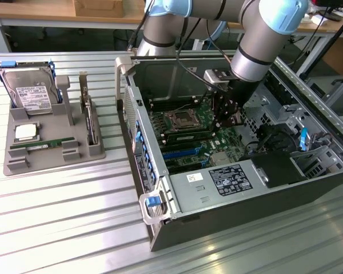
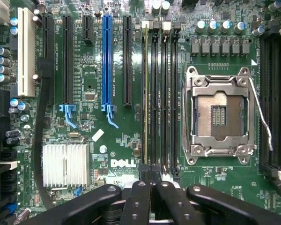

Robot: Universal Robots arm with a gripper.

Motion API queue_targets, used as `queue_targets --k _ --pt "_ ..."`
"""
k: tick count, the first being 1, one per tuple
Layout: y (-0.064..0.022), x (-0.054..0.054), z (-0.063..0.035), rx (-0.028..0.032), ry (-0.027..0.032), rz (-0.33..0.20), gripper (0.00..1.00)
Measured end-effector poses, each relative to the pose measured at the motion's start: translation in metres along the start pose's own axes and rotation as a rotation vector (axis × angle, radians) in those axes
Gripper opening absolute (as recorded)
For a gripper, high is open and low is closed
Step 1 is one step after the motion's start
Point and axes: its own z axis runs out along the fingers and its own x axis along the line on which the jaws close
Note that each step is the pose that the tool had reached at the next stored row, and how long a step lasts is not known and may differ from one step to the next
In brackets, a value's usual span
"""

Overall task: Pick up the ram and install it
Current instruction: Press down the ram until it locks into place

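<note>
Exterior view first: arm reaches down into the open computer case (image 1: 177, 194), and the tool (image 1: 227, 117) hangs low over the motherboard (image 1: 188, 142) beside the empty processor socket (image 1: 180, 120). One ram (image 1: 43, 146) lies flat in the grey holder (image 1: 51, 165) on the bench (image 1: 57, 228), well apart from the tool.

Wrist view next: fingers (image 2: 152, 199) are pressed together over the end of the memory slots (image 2: 159, 93). A thin edge stands in the slot nearest the blue slot (image 2: 107, 61); I cannot tell whether it is seated. Pressing while a strip sits crooked could bend it or stress the latches.

Slot detail comes from the wrist view, holder contents from the exterior.
</note>
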Motion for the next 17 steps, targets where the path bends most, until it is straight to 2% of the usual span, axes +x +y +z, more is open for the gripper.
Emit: queue_targets --k 2,4,7,9,11,17 --pt "0.0007 0.0 -0.0071 0.0012 0.0001 0.0 0.1" --pt "0.0086 0.0 -0.0066 0.0062 0.0001 0.0 0.1" --pt "0.0263 0.0 -0.0054 0.0107 0.0 0.0 0.1" --pt "0.0443 0.0 -0.004 0.0133 -0.0001 0.0 0.1" --pt "0.0662 0.0 -0.0025 0.0159 0.0002 0.0 0.1" --pt "0.0945 0.0 -0.0001 0.0191 0.0 0.0 0.1"
